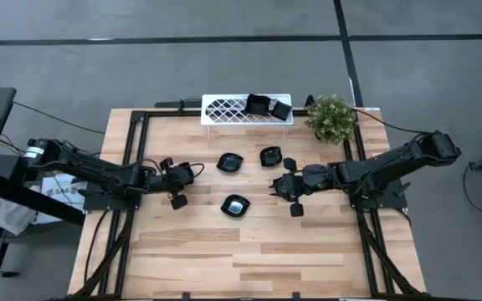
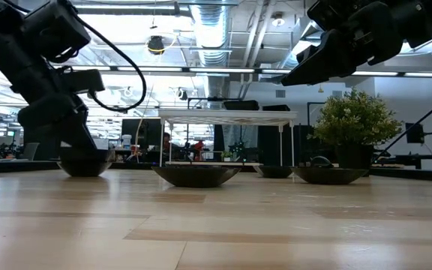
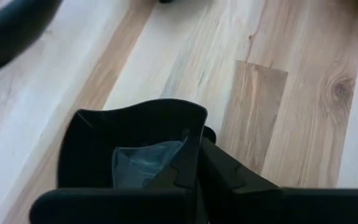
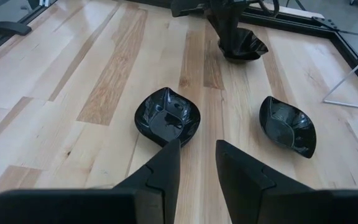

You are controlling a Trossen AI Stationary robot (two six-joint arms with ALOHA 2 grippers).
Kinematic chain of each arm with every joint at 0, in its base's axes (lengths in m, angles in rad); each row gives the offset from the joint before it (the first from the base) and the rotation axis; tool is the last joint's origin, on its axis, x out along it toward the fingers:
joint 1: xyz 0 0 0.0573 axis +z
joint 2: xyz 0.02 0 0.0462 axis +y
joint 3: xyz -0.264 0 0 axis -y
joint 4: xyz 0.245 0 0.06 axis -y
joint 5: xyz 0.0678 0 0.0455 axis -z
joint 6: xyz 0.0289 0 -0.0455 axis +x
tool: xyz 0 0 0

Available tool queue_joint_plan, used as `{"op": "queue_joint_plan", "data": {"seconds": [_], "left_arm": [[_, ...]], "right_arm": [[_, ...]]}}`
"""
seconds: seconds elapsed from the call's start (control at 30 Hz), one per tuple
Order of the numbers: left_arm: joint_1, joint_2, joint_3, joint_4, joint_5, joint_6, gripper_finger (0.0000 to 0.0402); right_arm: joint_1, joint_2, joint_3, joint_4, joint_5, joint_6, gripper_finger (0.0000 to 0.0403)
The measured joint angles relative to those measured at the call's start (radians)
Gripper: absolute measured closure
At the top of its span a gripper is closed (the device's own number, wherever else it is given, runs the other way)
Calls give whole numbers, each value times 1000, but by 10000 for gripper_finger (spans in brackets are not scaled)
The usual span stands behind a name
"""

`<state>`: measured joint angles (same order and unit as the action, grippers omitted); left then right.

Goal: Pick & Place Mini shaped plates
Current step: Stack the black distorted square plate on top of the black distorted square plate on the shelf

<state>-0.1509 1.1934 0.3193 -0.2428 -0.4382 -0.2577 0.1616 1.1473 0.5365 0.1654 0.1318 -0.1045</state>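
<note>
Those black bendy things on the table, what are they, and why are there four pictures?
They are two robot arms with pinching grippers. One picture looks down from above, one looks level across the table, and two come from cameras on the arms' wrists. On the wooden table lie small shiny black dishes, and a white rack holds two more beside a little plant. The left gripper has pinched the rim of one dish. The right gripper hangs partly open above bare table.

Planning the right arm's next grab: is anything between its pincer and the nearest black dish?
Nothing visible. The right pincer stands partly open, with only bare wood table between it and the lobed black dish.
</note>
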Motion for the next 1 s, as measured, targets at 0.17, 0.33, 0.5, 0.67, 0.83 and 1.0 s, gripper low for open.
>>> {"op": "queue_joint_plan", "data": {"seconds": [0.17,0.33,0.5,0.67,0.83,1.0], "left_arm": [[-1,-13,26,-3,-6,49,393],[-5,-15,40,-4,-51,94,393],[-32,-15,41,-3,-148,146,393],[-76,-15,41,3,-268,170,394],[-143,-15,41,114,-365,276,393],[-199,-15,41,345,-400,441,394]], "right_arm": [[0,0,0,0,0,0,305],[0,0,0,0,0,0,305],[0,0,0,0,0,0,305],[0,0,0,3,0,0,305],[0,0,0,46,4,0,305],[-2,5,0,125,42,0,305]]}}
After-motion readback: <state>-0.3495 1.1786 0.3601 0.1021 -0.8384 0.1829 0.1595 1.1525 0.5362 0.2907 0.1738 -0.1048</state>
